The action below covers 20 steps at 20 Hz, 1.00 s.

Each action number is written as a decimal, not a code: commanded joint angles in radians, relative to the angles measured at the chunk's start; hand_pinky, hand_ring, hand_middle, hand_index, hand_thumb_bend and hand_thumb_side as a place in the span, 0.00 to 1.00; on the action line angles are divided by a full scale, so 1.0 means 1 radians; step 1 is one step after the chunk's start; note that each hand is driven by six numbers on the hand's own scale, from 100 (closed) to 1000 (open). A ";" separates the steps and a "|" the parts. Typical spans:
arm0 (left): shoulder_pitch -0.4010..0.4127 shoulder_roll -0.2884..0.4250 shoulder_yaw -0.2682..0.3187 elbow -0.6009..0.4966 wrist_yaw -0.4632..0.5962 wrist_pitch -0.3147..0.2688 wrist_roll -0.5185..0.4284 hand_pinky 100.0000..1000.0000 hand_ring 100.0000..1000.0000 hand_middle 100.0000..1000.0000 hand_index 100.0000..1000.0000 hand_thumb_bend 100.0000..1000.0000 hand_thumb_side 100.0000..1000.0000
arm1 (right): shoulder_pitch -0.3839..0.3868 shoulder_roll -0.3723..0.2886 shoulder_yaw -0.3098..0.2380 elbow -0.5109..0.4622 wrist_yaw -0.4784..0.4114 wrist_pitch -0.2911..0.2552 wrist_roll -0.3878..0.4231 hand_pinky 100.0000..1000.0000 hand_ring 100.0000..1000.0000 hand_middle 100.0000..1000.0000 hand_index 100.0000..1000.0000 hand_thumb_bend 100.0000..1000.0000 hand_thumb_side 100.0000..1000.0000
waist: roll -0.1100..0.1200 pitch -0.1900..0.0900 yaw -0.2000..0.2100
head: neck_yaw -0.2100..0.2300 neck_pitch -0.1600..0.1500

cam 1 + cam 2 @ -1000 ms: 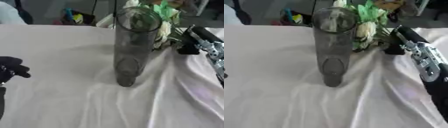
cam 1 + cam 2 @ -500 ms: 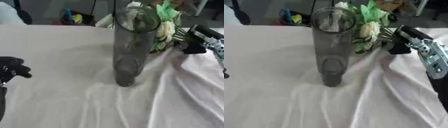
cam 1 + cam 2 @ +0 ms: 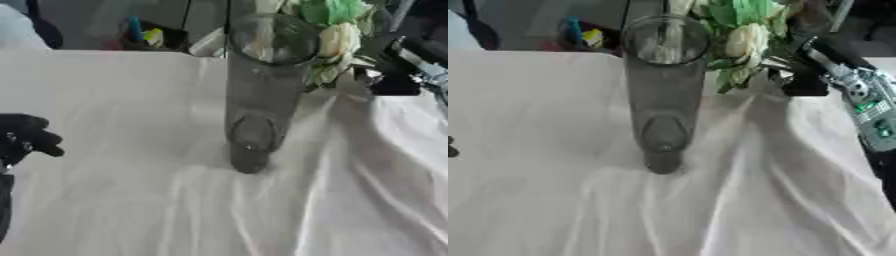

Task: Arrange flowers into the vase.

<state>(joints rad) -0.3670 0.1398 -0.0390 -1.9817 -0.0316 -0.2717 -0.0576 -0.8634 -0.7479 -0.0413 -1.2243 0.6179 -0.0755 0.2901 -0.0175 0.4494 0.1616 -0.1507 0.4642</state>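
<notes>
While the right robot hand [image 3: 805, 80] grips flowers [image 3: 741, 37] (no writing legible), vase [image 3: 663, 90] upright

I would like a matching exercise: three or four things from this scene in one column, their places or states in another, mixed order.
Things:
1. vase
2. flowers
3. left robot hand
4. cloth

Places or states:
A. wrinkled, covering the table
B. upright, clear, nothing inside
C. curled, holding nothing, at the left edge
D. beside the vase rim, at the right robot hand

Pairs: 1-B, 2-D, 3-C, 4-A

A tall clear vase [image 3: 664, 95] stands upright on the cloth-covered counter [image 3: 553, 200]; the right hand [image 3: 802, 82] holds flowers [image 3: 741, 37] beside its rim.
</notes>
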 commanded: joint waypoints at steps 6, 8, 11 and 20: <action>0.000 0.009 -0.006 -0.018 -0.003 0.000 -0.005 0.48 0.55 0.59 0.68 0.00 1.00 | -0.036 -0.052 -0.026 -0.053 -0.056 0.031 -0.034 0.00 0.10 0.00 0.00 0.00 0.45 | -0.019 -0.024 -0.002 | 0.002 -0.012; 0.000 0.010 -0.006 -0.018 -0.003 0.001 -0.005 0.48 0.55 0.59 0.68 0.00 1.00 | -0.044 -0.052 -0.031 -0.060 -0.067 0.042 -0.044 0.00 0.10 0.00 0.00 0.00 0.45 | -0.020 -0.024 -0.002 | 0.003 -0.012; 0.002 0.011 -0.006 -0.018 -0.003 0.002 -0.006 0.48 0.55 0.59 0.68 0.00 1.00 | -0.058 -0.052 -0.036 -0.071 -0.090 0.060 -0.060 0.00 0.10 0.00 0.00 0.00 0.45 | -0.021 -0.025 -0.003 | 0.003 -0.011; 0.005 0.013 -0.009 -0.018 -0.002 0.004 -0.010 0.48 0.55 0.59 0.68 0.00 1.00 | -0.127 -0.035 -0.040 -0.131 -0.225 0.131 -0.164 0.00 0.06 0.00 0.00 0.00 0.48 | -0.025 -0.032 -0.001 | 0.000 -0.004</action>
<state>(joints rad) -0.3599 0.1398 -0.0391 -1.9817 -0.0324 -0.2676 -0.0645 -0.9669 -0.7531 -0.0704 -1.3240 0.4197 0.0455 0.1474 -0.0264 0.4486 0.1607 -0.1504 0.4646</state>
